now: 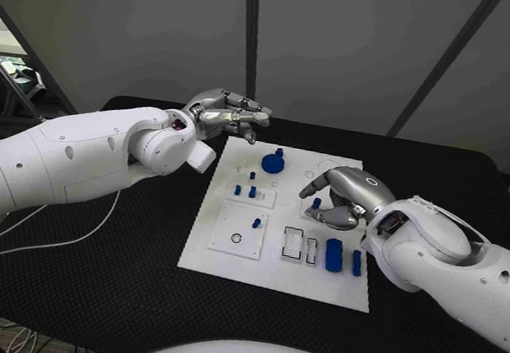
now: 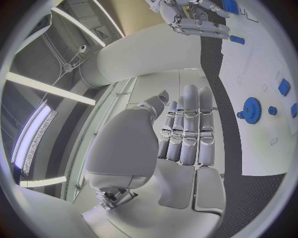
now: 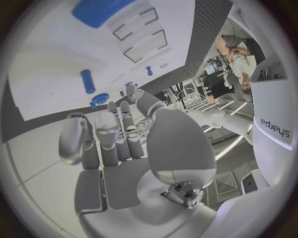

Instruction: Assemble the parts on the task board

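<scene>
White task board [image 1: 227,256] mid-table, long axis running near to far. Blue parts across it: gear-like round piece [image 1: 273,163] at far end, small pegs [image 1: 244,191] standing in a raised block left of centre, one peg [image 1: 257,223] in a second block nearer, two long bars [image 1: 333,257] lying flat at near right, long axes near-far. Empty rectangular slots [image 1: 294,243] just left of the bars, same orientation. Right hand [image 1: 343,196] low over right-centre of board, fingers part open above a short blue peg [image 1: 316,204], not yet touching it. Left hand [image 1: 225,114] raised beyond far-left corner of board, fingers loosely bent and apart, holding nothing. Gear just right and nearer of left hand; bars and slots near side of right hand, so right hand closer for those. Likely next: close right hand on that short peg.
</scene>
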You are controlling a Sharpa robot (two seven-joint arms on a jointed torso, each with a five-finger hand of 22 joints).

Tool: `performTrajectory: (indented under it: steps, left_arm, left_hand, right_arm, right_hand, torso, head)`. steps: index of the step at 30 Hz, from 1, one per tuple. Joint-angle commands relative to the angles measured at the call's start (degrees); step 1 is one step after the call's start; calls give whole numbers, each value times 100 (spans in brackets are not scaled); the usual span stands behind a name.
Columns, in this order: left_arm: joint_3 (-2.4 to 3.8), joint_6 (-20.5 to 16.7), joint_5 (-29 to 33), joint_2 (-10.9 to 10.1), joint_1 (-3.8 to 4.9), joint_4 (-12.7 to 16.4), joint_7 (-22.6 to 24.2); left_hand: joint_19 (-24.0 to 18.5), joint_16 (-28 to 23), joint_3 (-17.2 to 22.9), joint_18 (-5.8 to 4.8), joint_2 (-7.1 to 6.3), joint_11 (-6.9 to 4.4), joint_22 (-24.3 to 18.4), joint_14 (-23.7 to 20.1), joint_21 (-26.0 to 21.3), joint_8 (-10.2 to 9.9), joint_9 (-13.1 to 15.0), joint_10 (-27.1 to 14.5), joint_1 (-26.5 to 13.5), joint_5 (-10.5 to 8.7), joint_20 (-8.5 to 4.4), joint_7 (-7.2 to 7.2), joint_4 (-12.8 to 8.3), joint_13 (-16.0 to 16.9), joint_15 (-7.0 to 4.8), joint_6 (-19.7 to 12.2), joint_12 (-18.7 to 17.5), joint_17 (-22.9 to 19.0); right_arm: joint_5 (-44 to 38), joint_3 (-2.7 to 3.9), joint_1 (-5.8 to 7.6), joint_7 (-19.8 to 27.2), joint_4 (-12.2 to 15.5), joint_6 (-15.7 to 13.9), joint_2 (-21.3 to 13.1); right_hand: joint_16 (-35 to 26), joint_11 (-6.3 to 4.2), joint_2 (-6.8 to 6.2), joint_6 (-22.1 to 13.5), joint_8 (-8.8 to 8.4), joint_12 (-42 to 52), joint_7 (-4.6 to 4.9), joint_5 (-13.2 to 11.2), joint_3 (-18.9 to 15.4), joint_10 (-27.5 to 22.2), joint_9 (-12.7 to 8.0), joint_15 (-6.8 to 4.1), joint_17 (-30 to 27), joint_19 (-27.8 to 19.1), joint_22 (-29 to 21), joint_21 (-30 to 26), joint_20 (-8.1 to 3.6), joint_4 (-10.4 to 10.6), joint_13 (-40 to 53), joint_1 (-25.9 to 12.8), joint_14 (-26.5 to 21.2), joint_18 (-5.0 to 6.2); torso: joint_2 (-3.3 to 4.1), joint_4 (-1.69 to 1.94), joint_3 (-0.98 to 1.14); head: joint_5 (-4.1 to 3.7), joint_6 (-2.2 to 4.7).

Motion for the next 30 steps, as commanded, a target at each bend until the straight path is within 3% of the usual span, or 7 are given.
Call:
performTrajectory:
  steps: [1, 6, 10, 15, 23, 30]
  left_arm:
    - [0, 69, 33, 4, 11, 14, 14]
    - [-6, 81, 33, 21, 11, 10, 17]
    - [-12, 92, 33, 40, 11, 1, 18]
    - [-31, 99, 33, 42, 11, 1, 16]
    - [-41, 109, 33, 43, 11, -3, 8]
    - [-43, 121, 33, 51, 11, -6, 2]
  left_hand:
    - [27, -20, -38, -78, -3, 23, -4, -6, -23, -38, 7, -32, -33, -32, 16, -9, 4, 5, 43, -25, -21, -7]
    - [27, -20, -38, -78, -3, 23, -4, -6, -23, -38, 7, -32, -33, -32, 16, -9, 4, 5, 43, -25, -21, -7]
    - [30, -24, -41, -77, 4, 21, -11, -7, -32, -37, 10, -30, -23, -32, 16, -11, 1, 8, 42, -21, -20, -8]
    - [30, -24, -41, -77, 4, 21, -11, -7, -32, -37, 10, -30, -23, -32, 16, -11, 1, 8, 42, -21, -20, -8]
    - [30, -24, -41, -77, 4, 21, -11, -7, -32, -37, 10, -30, -23, -32, 16, -11, 1, 8, 42, -21, -20, -8]
    - [30, -24, -41, -77, 4, 21, -11, -7, -32, -37, 10, -30, -23, -32, 16, -11, 1, 8, 42, -21, -20, -8]
  right_arm:
    - [12, 37, 29, -284, -6, 365, -69]
    - [-169, 80, 64, -378, -184, 533, -83]
    - [-271, 90, 73, -385, -298, 582, -15]
    - [-307, 93, 76, -359, -444, 666, 102]
    - [-319, 92, 77, -296, -654, 790, 307]
    - [-284, 88, 76, -307, -835, 1063, 468]
  right_hand:
    - [-33, 2, -60, -15, 17, 33, -52, -8, -63, 14, 5, 20, -49, -11, -34, -36, -2, -2, -5, 63, -8, 39]
    - [-86, 25, -158, -44, 13, 4, -108, -48, -224, -124, 2, 36, -151, -48, -121, -119, 8, 54, -12, 155, -23, 57]
    - [-107, 41, -179, -63, 13, -8, -137, -64, -307, -207, 1, 47, -195, -61, -155, -154, 19, 109, -13, 231, -28, 64]
    - [-105, 42, -170, -73, 11, 1, -148, -66, -322, -211, 0, 49, -196, -61, -159, -160, 21, 129, -9, 261, -27, 64]
    - [-72, 24, -64, -110, 9, 80, -164, -71, -306, -106, -2, 39, -170, -33, -127, -138, 18, 202, 2, 320, -10, 56]
    - [126, -81, 138, -176, 11, 206, -94, -71, -38, 421, -3, -51, 54, 129, 135, 81, -49, 279, -2, 271, 64, -8]
  torso:
    - [-4, -13, 2]
    - [5, 6, -4]
    - [9, 10, 8]
    - [7, 10, -7]
    - [5, 13, -3]
    - [6, 11, -4]
  head:
    - [-78, 51]
    - [-130, 82]
    - [-122, 79]
    - [-119, 72]
    - [-102, 53]
    - [-88, 44]
